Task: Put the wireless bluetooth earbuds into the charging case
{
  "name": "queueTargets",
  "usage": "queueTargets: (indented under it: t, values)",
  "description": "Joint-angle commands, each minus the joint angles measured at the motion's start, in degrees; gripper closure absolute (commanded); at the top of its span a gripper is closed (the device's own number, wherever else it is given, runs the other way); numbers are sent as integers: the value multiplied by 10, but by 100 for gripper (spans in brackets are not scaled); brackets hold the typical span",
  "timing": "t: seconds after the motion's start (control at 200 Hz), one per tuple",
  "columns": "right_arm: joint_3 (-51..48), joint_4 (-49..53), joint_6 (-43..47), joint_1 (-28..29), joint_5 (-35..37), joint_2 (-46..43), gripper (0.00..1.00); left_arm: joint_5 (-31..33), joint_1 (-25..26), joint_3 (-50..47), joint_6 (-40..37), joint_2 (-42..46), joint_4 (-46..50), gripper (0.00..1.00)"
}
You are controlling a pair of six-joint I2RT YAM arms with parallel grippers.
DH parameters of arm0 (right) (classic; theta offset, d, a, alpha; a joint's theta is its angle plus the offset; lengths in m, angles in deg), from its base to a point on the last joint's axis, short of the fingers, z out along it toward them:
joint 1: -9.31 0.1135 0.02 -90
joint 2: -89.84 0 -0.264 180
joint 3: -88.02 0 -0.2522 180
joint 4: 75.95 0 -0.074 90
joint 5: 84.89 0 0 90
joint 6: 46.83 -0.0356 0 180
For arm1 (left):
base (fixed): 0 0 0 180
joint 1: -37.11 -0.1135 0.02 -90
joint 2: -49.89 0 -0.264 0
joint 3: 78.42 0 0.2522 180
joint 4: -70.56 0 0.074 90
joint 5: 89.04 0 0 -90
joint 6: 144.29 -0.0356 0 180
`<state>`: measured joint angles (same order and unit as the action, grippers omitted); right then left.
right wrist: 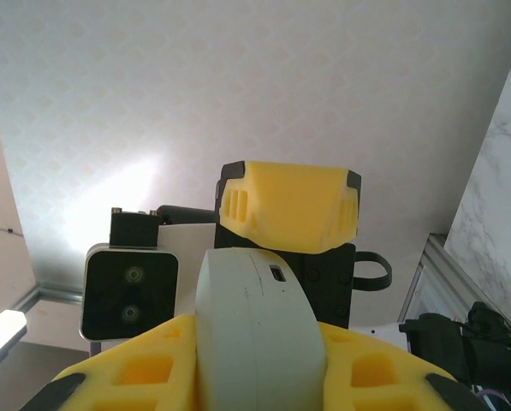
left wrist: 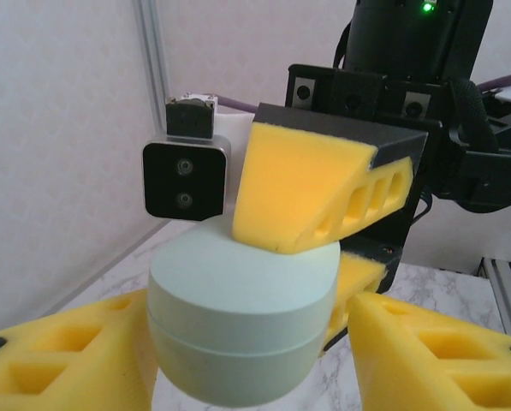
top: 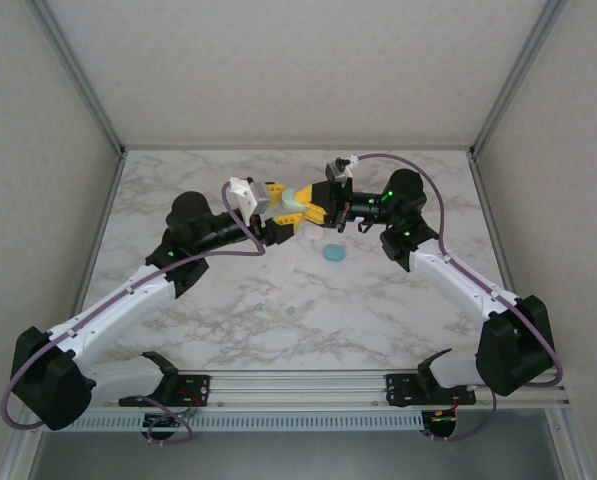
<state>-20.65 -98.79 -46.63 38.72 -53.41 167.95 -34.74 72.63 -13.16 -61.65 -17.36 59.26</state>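
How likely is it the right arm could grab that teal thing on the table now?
Probably not yet: its claw is busy gripping the mint case, though the teal piece lies unobstructed nearby.

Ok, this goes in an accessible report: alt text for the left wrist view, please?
A closed mint green charging case sits between the yellow fingers of the left gripper, while the right gripper clamps it from above and below, over a marble table.

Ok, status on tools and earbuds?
Left tool closing around mint case, right tool clamps it, midair. Case looks closed. Two earbuds loose on table.
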Motion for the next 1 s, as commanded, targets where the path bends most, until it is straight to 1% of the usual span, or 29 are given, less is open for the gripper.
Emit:
queueTargets:
  t: [0.0,0.2,0.355,0.405,0.475,0.526,0.601,0.661,0.666,0.696,0.726,0.806,0.886,0.996]
  values:
    - [-7,-7,7,5,-5,-3,85,2,-5,-3,11,-1,-27,46]
    - [-3,-1,11,6,-7,-2,85,-10,-4,9,5,-8,-5,52]
    - [3,13,17,7,-7,-4,83,-13,-3,17,-9,-10,18,62]
    - [5,29,27,7,-7,-5,81,-14,-2,18,-12,-10,22,67]
    - [12,77,60,7,-2,-11,78,-13,-2,20,-15,-10,29,72]
    - [18,113,85,7,4,-16,74,-15,-2,19,-16,-10,34,74]
    - [41,200,157,7,9,-24,67,-12,-2,13,-14,-11,33,75]
    - [73,307,242,7,25,-29,57,-10,-2,6,-9,-11,28,76]
    - [80,330,257,6,29,-30,56,-10,-2,5,-9,-11,28,76]
    - [93,367,287,7,38,-30,52,-7,-2,0,-7,-12,24,76]
    - [119,437,343,6,63,-31,48,-5,-2,-3,-2,-13,19,76]
    - [166,542,435,6,110,-30,42,-3,-2,-10,7,-15,10,76]
    - [197,606,493,6,157,-35,39,5,-2,-19,13,-12,3,76]
    - [199,623,548,6,214,-58,36,17,-2,-37,23,-4,-10,76]
